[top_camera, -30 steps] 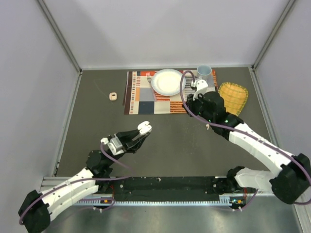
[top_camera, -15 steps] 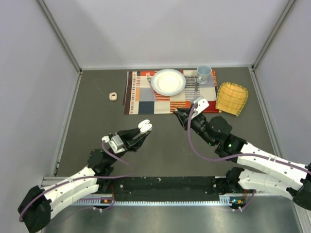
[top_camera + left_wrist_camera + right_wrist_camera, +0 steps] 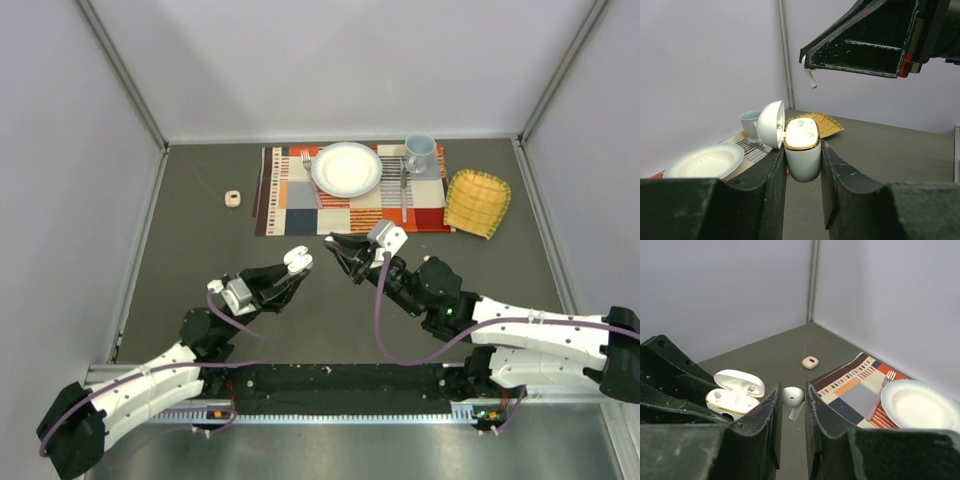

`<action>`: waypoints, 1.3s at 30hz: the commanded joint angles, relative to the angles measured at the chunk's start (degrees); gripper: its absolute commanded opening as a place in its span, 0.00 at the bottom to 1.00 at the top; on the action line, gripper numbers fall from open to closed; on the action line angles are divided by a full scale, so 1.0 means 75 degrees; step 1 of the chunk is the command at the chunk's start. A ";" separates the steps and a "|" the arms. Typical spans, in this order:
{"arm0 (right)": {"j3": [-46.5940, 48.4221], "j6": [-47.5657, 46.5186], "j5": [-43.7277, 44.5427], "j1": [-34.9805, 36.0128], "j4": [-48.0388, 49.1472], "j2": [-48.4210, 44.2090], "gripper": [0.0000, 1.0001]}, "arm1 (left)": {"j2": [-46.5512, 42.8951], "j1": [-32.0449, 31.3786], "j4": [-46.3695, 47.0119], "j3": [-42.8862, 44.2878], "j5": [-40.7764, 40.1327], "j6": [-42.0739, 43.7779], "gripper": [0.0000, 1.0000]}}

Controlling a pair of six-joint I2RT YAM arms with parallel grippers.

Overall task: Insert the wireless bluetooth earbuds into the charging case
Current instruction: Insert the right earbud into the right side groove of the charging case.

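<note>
The charging case (image 3: pixel 802 150) is white with a gold rim, and its lid stands open to the left. My left gripper (image 3: pixel 802 159) is shut on the case's body and holds it upright above the table, as the top view shows for the case (image 3: pixel 297 262) and the left gripper (image 3: pixel 288 272). My right gripper (image 3: pixel 792 391) is shut on one white earbud (image 3: pixel 793 397), stem pointing down. From the left wrist, that earbud (image 3: pixel 811 76) hangs at the right gripper's tips (image 3: pixel 808 56), above and slightly behind the open case. The case (image 3: pixel 733 397) sits just left of the right fingers.
A patterned placemat (image 3: pixel 300 208) at the back carries a white plate (image 3: pixel 347 168), a fork (image 3: pixel 307 158), a knife (image 3: pixel 403 190) and a mug (image 3: pixel 420 152). A yellow cloth (image 3: pixel 478 202) lies to its right. A small pinkish-beige object (image 3: pixel 233 198) sits back left.
My right arm has swung from over the mat's right end toward the near left, bringing its tips close to the held case. The left arm has stayed put.
</note>
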 commanded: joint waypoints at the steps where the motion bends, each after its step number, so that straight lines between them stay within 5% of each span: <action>1: -0.0106 -0.0428 -0.0083 0.0365 0.1485 0.0309 0.00 | -0.0027 -0.0025 0.0536 0.0056 -0.0085 -0.0064 0.00; 13: -0.0129 -0.0499 -0.0646 0.0694 0.2424 0.1000 0.00 | 0.0113 -0.0025 0.0689 -0.0037 -0.0143 -0.0040 0.00; 39: -0.0281 -0.1424 -0.0552 0.0694 0.2049 0.1645 0.00 | 0.0008 -0.0025 0.0818 -0.0073 -0.0096 -0.0146 0.00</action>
